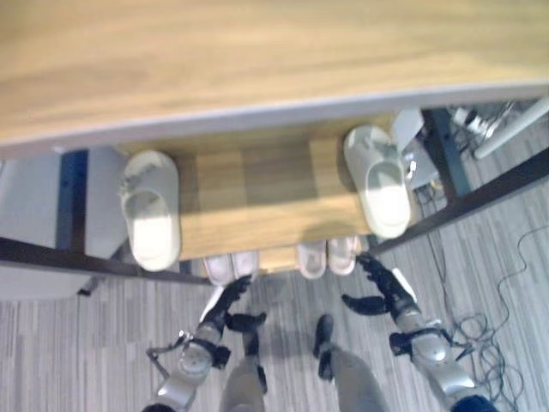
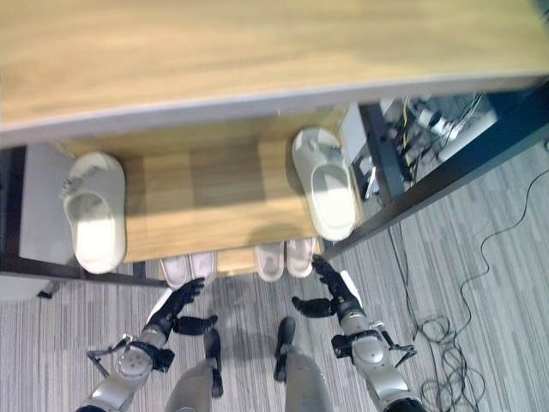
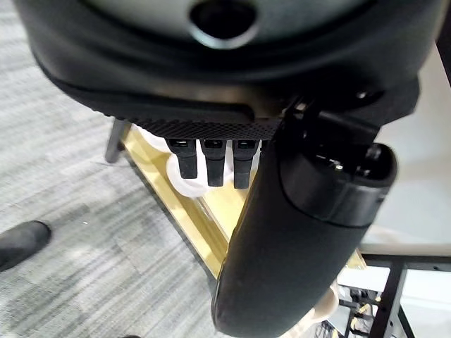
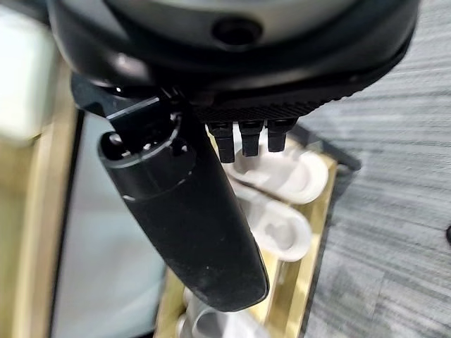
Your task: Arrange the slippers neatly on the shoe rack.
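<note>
Two white slippers lie apart on the shoe rack's middle shelf [image 1: 257, 197], one at the left end [image 1: 150, 210] and one at the right end [image 1: 377, 180]. On the lower shelf, two pairs of white slippers poke out, a left pair [image 1: 232, 266] and a right pair [image 1: 328, 256]. My left hand [image 1: 225, 307] hangs open just in front of the left pair, holding nothing. My right hand [image 1: 382, 287] is open beside the right pair, fingers straight. The right wrist view shows the lower slippers [image 4: 282, 176] just past the fingers [image 4: 246, 137].
The rack's broad wooden top board [image 1: 257, 60] overhangs the shelves. A black frame bar [image 1: 467, 196] slants along the right side. Loose cables [image 1: 480, 330] lie on the grey striped carpet at the right, with a power strip [image 1: 470, 118] behind the rack.
</note>
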Available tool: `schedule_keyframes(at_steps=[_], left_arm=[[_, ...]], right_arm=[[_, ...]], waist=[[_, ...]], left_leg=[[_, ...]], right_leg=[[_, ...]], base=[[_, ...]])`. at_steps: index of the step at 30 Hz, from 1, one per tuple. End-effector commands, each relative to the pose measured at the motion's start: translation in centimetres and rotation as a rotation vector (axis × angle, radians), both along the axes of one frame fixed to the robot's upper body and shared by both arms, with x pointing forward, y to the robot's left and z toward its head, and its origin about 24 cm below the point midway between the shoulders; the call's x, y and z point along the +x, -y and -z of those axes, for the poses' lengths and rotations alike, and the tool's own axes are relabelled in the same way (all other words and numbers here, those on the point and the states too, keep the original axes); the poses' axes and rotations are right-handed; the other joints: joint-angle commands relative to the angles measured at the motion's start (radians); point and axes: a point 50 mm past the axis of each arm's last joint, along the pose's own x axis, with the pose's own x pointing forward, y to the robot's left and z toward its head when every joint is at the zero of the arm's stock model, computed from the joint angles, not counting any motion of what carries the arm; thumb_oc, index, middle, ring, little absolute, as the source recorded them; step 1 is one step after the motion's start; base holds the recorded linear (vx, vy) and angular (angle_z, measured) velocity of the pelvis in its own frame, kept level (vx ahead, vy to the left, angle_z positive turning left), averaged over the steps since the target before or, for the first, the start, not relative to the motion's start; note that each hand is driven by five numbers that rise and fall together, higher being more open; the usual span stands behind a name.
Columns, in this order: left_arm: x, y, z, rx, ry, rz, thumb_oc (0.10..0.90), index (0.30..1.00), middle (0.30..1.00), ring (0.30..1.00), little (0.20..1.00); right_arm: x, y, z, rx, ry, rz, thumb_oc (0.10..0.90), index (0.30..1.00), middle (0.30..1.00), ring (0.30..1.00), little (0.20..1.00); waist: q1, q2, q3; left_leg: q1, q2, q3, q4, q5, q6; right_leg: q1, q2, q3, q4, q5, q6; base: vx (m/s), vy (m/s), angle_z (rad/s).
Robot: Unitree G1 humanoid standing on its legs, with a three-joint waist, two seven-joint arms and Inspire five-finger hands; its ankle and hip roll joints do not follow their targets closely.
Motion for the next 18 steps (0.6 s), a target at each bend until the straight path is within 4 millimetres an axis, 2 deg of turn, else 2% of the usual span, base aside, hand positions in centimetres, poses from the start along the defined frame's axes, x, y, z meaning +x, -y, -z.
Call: schedule_keyframes(at_steps=[1,2,3,5,6,9,11,16,18], left_arm=[[-2.1,0.6,1.7,0.050,-0.067,0.044,0.800,0.900,0.900,0.900,0.900],[-2.1,0.6,1.7,0.051,-0.068,0.044,0.800,0.900,0.900,0.900,0.900],[-3.4,0.6,2.9,0.059,-0.138,0.026,0.800,0.900,0.900,0.900,0.900],[-4.3,0.6,3.7,0.072,-0.182,0.018,0.800,0.900,0.900,0.900,0.900],[-4.3,0.6,3.7,0.072,-0.182,0.018,0.800,0.900,0.900,0.900,0.900],[-5.4,0.9,4.7,0.083,-0.251,0.017,0.800,0.900,0.900,0.900,0.900],[-5.5,1.0,4.9,0.082,-0.261,0.015,0.800,0.900,0.900,0.900,0.900],[-5.9,1.9,5.6,0.079,-0.304,0.015,0.800,0.900,0.900,0.900,0.900],[-5.9,2.0,5.7,0.078,-0.309,0.014,0.800,0.900,0.900,0.900,0.900]], right_arm=[[-0.3,-1.8,-1.1,0.074,0.070,-0.094,0.800,0.900,0.900,0.900,0.900],[-0.3,-1.8,-1.1,0.073,0.069,-0.094,0.800,0.900,0.900,0.900,0.900],[-0.5,-2.9,-1.2,0.112,0.069,-0.141,0.800,0.900,0.900,0.900,0.900],[-0.6,-4.0,-1.1,0.146,0.060,-0.174,0.800,0.900,0.900,0.900,0.900],[-0.6,-4.0,-1.1,0.146,0.059,-0.175,0.800,0.900,0.900,0.900,0.900],[-1.0,-6.0,-1.1,0.225,0.042,-0.245,0.800,0.900,0.900,0.900,0.900],[-1.0,-6.4,-1.3,0.241,0.041,-0.259,0.800,0.900,0.900,0.900,0.900],[-0.3,-9.5,-3.5,0.364,0.096,-0.373,0.800,0.900,0.900,0.900,0.900],[-0.1,-10.0,-4.0,0.376,0.112,-0.396,0.800,0.900,0.900,0.900,0.900]], waist=[[0.016,0.009,-0.114],[0.016,0.009,-0.113],[0.020,0.009,-0.136],[0.024,0.011,-0.152],[0.023,0.011,-0.151],[0.029,0.016,-0.176],[0.029,0.018,-0.179],[0.036,0.020,-0.198],[0.037,0.021,-0.200]], left_leg=[[-0.006,0.008,-0.011,-0.091,0.129,-0.054],[-0.002,0.009,-0.011,-0.092,0.129,-0.054],[0.025,0.005,-0.004,-0.098,0.127,-0.056],[0.045,0.002,0.000,-0.100,0.122,-0.056],[0.047,0.002,0.000,-0.100,0.121,-0.057],[0.068,0.003,0.006,-0.100,0.121,-0.064],[0.073,0.005,0.006,-0.100,0.121,-0.065],[0.086,0.008,0.008,-0.100,0.127,-0.074],[0.091,0.008,0.009,-0.100,0.126,-0.074]], right_leg=[[0.080,-0.035,-0.024,-0.024,-0.038,0.104],[0.085,-0.034,-0.024,-0.028,-0.037,0.104],[0.125,-0.029,-0.026,-0.054,-0.037,0.103],[0.153,-0.026,-0.029,-0.072,-0.039,0.103],[0.156,-0.026,-0.029,-0.073,-0.039,0.103],[0.190,-0.022,-0.036,-0.091,-0.043,0.103],[0.197,-0.021,-0.039,-0.095,-0.044,0.103],[0.225,-0.016,-0.050,-0.102,-0.050,0.098],[0.231,-0.014,-0.053,-0.104,-0.051,0.097]], base=[[0.12,0.005,0.03],[0.22,0.004,0.06],[0.13,-0.004,0.05],[0.11,-0.002,0.06],[0.09,-0.003,0.06],[0.06,-0.008,0.04],[0.03,-0.009,0.05],[0.02,-0.018,0.07],[0.02,-0.011,0.11]])
